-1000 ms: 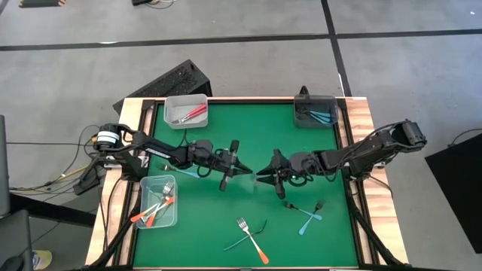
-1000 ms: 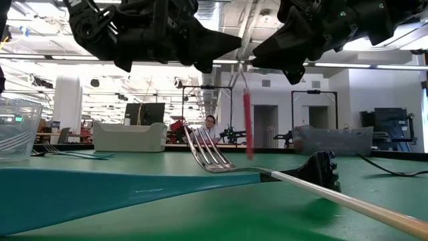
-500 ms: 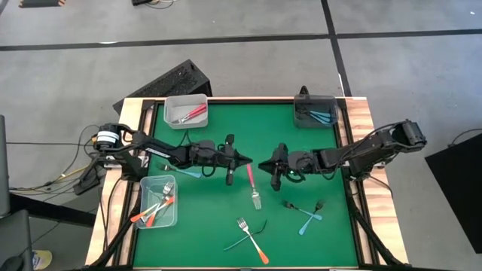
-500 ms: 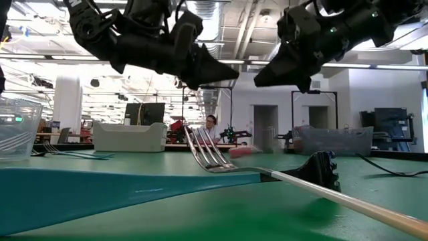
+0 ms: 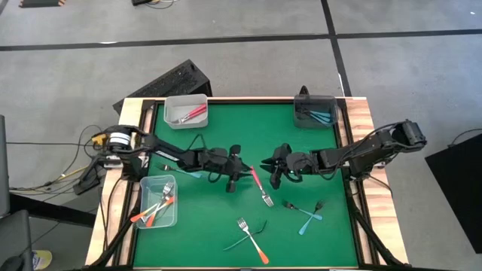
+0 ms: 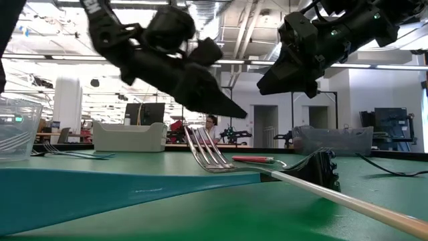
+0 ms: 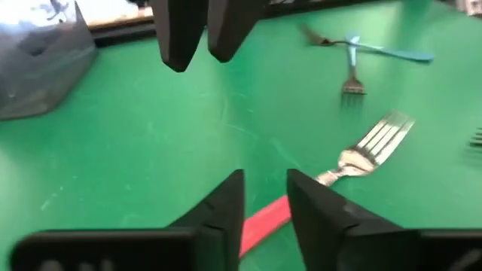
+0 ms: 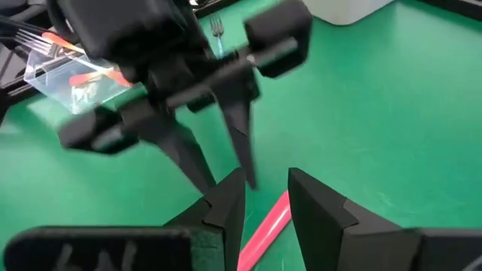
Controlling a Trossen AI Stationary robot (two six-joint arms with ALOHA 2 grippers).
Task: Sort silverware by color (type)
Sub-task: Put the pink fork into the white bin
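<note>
Now that the red fork (image 5: 259, 188) has dropped flat on the mat (image 5: 226, 233) at table centre, my left gripper (image 5: 233, 183) at its 9 o'clock and right gripper (image 5: 276, 177) at 2 o'clock both hang released, leaving it unsorted.

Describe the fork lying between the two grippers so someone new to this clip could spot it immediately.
Start at the middle of the green table, where the left gripper and right gripper nearly meet. The pink-handled fork lies flat on the mat in the gap between them, its silver head pointing toward the table's near edge. It is the only loose pink one; the other loose utensils have teal or orange handles.
</note>
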